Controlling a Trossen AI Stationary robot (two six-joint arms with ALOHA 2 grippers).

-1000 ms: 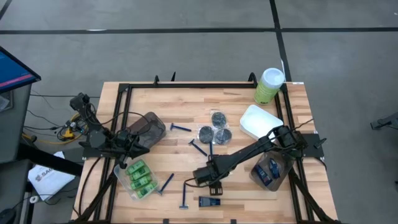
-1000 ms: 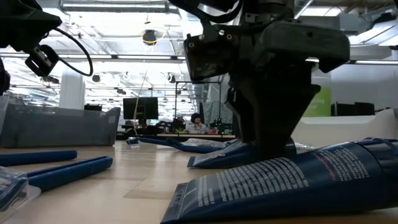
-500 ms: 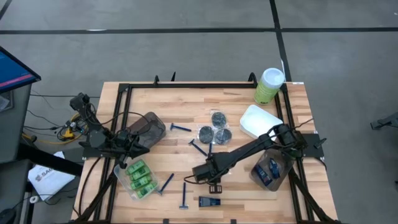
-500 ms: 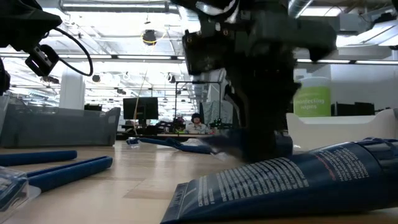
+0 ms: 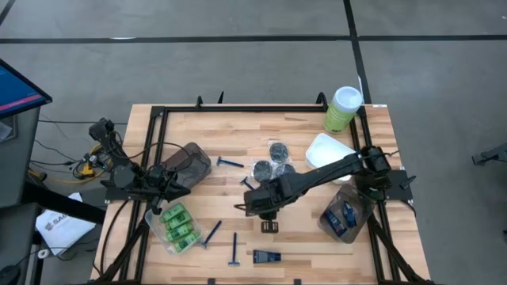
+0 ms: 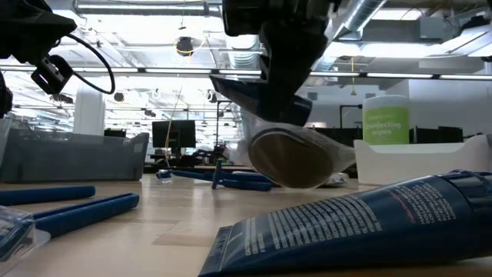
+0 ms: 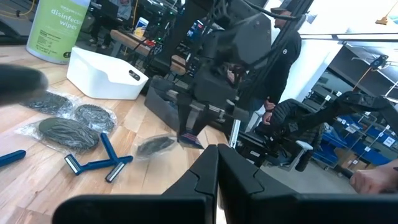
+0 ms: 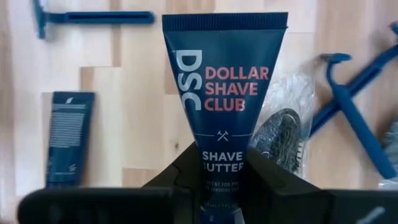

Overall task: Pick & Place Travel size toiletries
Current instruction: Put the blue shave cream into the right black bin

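While clamped on a dark-blue tube (image 8: 222, 93) lettered "Dollar Shave Club", right gripper (image 5: 257, 202) hangs above table (image 5: 309, 245) centre, just below the brush cluster in the high view. Tube held near its cap end between the two fingers (image 8: 186, 171), crimped end pointing away from wrist. In low view tube (image 6: 257, 96) clear of the wood, off the surface. Bagged dark oval brush (image 6: 296, 158) shows right under it there, tilted, seemingly lifted too; cannot tell whether touching the table.

Second dark-blue tube (image 5: 267, 256) flat near table's front edge, well apart from gripper. Three brushes (image 5: 273, 161) grouped mid-table, beside white tub (image 5: 329, 152). Blue razors scattered: one (image 5: 231, 163) by smoky tub (image 5: 188, 162), one (image 5: 234, 250) near front, another (image 5: 211, 232) beside the green bottles. Green mini bottles (image 5: 179, 226) in clear tub at front left. Clear tub (image 5: 344, 215) at right holding dark-blue items. Pale-green canister (image 5: 343, 108) at back right corner.

Left gripper (image 5: 158, 198) parked at left side over the smoky tub's edge; fingers (image 7: 211, 180) pressed together, nothing between them.
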